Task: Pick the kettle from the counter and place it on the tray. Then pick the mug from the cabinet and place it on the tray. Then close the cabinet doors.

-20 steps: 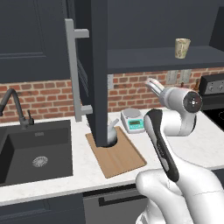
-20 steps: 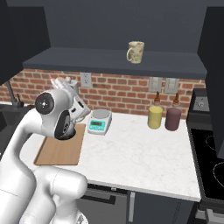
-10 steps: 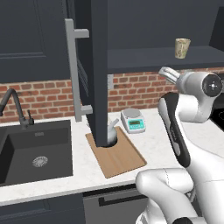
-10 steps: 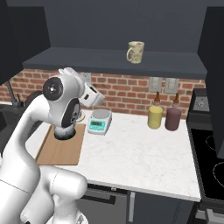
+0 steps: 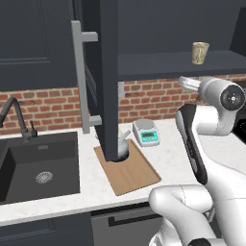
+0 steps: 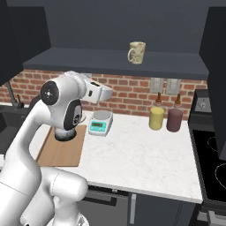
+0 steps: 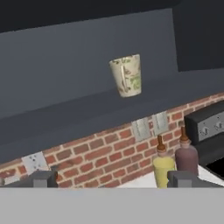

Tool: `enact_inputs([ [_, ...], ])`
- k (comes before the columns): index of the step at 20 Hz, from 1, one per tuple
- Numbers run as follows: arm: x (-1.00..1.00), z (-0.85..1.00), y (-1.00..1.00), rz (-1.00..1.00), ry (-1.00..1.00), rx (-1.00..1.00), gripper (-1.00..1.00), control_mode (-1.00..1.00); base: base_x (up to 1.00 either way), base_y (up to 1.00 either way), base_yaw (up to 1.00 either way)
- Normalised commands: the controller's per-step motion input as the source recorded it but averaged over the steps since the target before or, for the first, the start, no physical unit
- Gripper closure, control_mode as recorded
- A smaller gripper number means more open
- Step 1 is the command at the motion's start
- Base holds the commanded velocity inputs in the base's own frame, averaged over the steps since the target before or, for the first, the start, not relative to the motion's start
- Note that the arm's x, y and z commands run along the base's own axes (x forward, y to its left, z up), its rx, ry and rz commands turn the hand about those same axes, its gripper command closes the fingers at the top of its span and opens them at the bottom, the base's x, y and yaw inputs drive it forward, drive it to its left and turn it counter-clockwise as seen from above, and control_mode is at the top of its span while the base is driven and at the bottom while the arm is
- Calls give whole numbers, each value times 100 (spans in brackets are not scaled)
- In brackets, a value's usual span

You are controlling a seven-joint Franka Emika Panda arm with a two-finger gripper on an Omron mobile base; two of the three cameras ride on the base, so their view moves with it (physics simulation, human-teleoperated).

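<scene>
The kettle (image 5: 123,144), a squat round pot of mottled dark stone-grey with a pale spout angled upward, sits on the back end of the tray (image 5: 130,172), partly hidden in the left base view by the edge of an open cabinet door (image 5: 106,72). The tray is a flat rectangular board of light brown wood lying on the white, faintly marbled counter (image 6: 145,154), just right of the black sink (image 5: 38,168) and close to the counter's front edge. In the right base view the kettle (image 6: 66,133) shows as a dark round shape under the robot's upper arm.

The mug (image 6: 136,52) is a small beige cup with cream and greenish speckles and a side handle. It stands upright on the smooth dark charcoal shelf (image 6: 114,62) of the open cabinet, near the shelf's front edge, well above the counter. In the hand view it (image 7: 127,75) appears tilted, with the handle facing the camera.

The gripper (image 7: 111,178) is raised in front of the red brick backsplash, below shelf level and apart from the mug. Its two dark fingertips (image 7: 41,178) stand spread wide with nothing between them.

Towards the back of the counter sit a white kitchen scale (image 6: 100,122) with a round plate and teal display, a yellow squeeze bottle (image 6: 156,116) and a dark red-brown bottle (image 6: 175,118), the two bottles side by side near the black stove (image 6: 212,167). The door carries a long vertical grey bar handle (image 5: 80,77).
</scene>
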Motion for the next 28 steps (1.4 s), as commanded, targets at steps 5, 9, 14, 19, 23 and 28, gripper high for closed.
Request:
enact_inputs([
  [5,-2,31,-7,0,-6,-18,-100,-100,0,0,0],
  [9,0,10,0,-3,0,-1,-100,-100,0,0,0],
  [14,0,1,0,-4,1,0,-100,-100,0,0,0],
  [19,0,38,-1,-11,1,-5,-100,-100,0,0,0],
  [23,1,54,-1,-6,0,-9,-100,-100,0,0,0],
  [28,14,47,0,-4,0,-9,-100,-100,0,0,0],
])
